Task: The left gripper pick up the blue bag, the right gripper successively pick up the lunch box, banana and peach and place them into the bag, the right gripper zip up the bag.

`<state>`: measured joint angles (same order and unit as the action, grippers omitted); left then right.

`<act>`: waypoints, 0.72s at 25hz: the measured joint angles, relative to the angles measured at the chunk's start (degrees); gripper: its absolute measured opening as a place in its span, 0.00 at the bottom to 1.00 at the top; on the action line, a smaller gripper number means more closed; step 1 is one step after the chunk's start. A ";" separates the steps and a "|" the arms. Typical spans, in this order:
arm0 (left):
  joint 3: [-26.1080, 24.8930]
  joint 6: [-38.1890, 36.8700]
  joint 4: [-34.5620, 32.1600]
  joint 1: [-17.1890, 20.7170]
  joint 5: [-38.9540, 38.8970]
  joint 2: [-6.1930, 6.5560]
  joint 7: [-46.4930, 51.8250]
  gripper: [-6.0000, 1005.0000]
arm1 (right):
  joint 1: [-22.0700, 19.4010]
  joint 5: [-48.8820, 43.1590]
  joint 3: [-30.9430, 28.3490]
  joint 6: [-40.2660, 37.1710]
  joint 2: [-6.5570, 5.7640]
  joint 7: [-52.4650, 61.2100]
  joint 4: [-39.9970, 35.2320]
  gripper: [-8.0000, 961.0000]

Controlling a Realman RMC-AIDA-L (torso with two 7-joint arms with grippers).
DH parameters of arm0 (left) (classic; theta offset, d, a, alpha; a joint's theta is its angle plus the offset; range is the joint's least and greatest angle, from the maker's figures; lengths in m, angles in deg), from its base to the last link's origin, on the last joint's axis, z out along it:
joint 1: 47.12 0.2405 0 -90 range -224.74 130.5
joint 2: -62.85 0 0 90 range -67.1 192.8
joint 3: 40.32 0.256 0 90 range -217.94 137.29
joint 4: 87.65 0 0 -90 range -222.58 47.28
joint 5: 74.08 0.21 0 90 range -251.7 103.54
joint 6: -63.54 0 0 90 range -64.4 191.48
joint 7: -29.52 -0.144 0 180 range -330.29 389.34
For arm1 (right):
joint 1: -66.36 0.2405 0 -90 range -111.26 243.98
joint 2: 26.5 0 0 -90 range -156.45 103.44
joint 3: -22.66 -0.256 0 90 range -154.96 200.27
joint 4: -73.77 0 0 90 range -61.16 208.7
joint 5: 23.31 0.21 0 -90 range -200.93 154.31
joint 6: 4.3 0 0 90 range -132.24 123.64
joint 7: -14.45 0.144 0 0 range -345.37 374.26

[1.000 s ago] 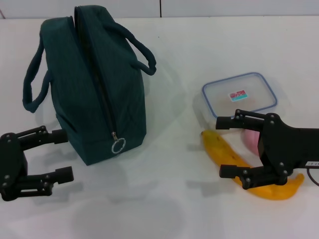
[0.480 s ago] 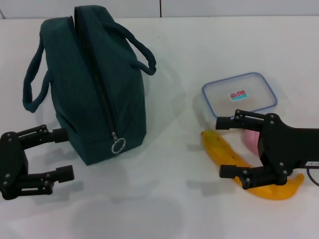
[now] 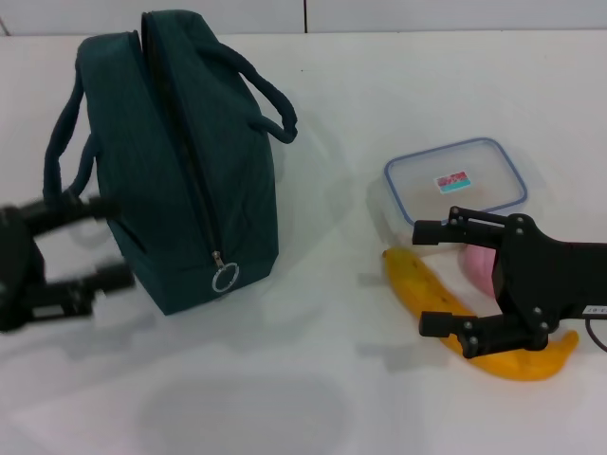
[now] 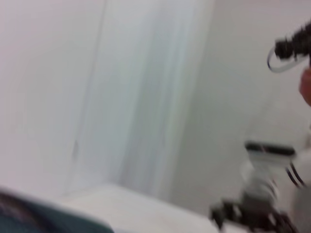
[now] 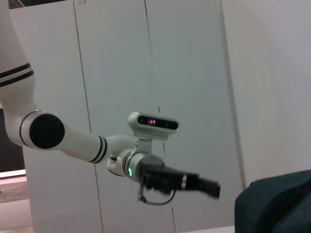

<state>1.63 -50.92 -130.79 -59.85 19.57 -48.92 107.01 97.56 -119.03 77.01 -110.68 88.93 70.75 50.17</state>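
Now the left gripper (image 3: 85, 242) had moved: a second earlier it hovered low at about eight o'clock from the blue bag (image 3: 175, 156), and in this moment it had risen and slid toward the bag's near left side, its fingers spread wide and blurred with motion, the upper one just beside the fabric below the left handle. That suggested the reach for the bag had begun, though nothing was gripped yet.

The bag stood upright on the white table (image 3: 313, 379), zipper open along its ridge with the ring pull hanging at the near end. It had not shifted.

The right gripper (image 3: 446, 275) sat where it had been, at roughly four o'clock from the bag, open wide and empty above the banana (image 3: 417, 284). The lunch box (image 3: 455, 180) lay just beyond it at twelve o'clock, and a sliver of the peach (image 3: 474, 265) showed pink behind its body. None of those three had moved.

Judging by this, the task was at its very start, with all packing and zipping ahead.
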 joint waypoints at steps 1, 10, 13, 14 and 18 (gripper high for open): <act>-0.48 0.07 0.02 -0.11 -1.42 0.12 0.07 0.88 | 0.00 0.01 -0.03 -0.01 -0.01 0.01 0.00 0.92; -15.10 9.29 0.50 -6.12 -2.54 -0.36 10.73 0.88 | -0.85 2.35 -0.13 0.22 -0.04 0.02 -0.04 0.92; -14.99 14.69 0.24 -7.44 -1.78 -0.24 13.96 0.88 | -1.57 2.93 -0.36 0.22 -0.04 -0.06 -0.04 0.92; -14.83 17.08 0.09 -8.08 -1.03 -0.17 15.55 0.88 | -1.73 3.04 -0.54 0.22 -0.04 -0.09 -0.04 0.92; -14.69 22.49 -1.13 -11.43 5.53 0.59 23.45 0.88 | -2.28 3.09 -0.84 0.41 -0.14 -0.33 -0.04 0.92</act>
<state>-13.06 -28.44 -131.91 -71.28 25.10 -48.33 130.45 95.28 -115.93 76.17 -110.27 88.79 70.43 50.13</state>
